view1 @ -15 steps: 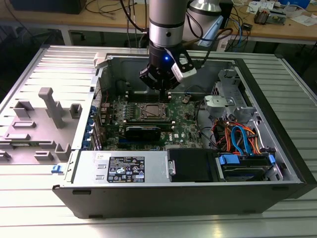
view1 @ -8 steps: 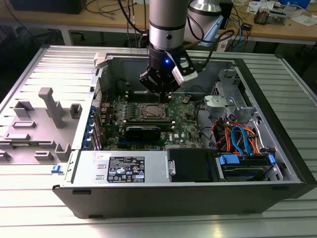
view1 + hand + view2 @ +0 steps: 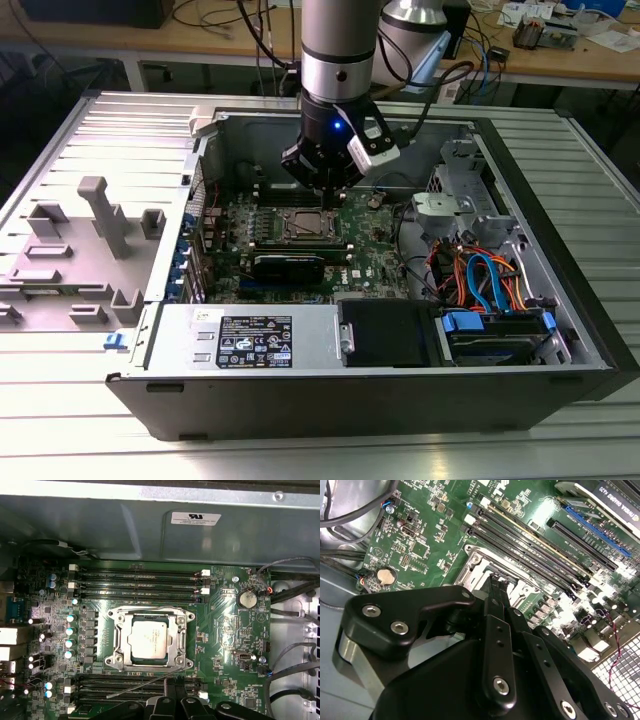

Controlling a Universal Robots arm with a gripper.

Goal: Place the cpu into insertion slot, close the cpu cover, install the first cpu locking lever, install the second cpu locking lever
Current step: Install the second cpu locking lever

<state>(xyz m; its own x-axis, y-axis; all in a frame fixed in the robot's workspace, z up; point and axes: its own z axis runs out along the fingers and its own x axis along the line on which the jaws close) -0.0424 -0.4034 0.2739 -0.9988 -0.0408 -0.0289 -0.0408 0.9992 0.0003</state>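
The cpu (image 3: 148, 640) lies flat in the insertion slot (image 3: 172, 632) at the middle of the green motherboard (image 3: 225, 630), its dull silver top showing through the square opening of the cpu cover (image 3: 119, 630), which is down over the socket. A thin metal locking lever (image 3: 145, 682) slants up and away from the socket's edge, crossing the black memory slots (image 3: 135, 687) beside it, not lying flat along the frame. More memory slots (image 3: 140, 582) run along the socket's far side, and a round coin battery (image 3: 246, 599) sits near them.

The hand (image 3: 496, 582) hovers just over the socket's edge, its two slim black fingers (image 3: 496, 630) pressed together with nothing between them; in the first wrist view its tips (image 3: 175, 687) sit close to the raised lever's base.

In the exterior view the arm reaches straight down into the open computer case (image 3: 560, 300), the hand (image 3: 322, 188) just above the socket (image 3: 305, 226). The case rests on a ribbed metal bench (image 3: 110, 130), with grey plastic fixtures (image 3: 100, 215) on the exterior view's left
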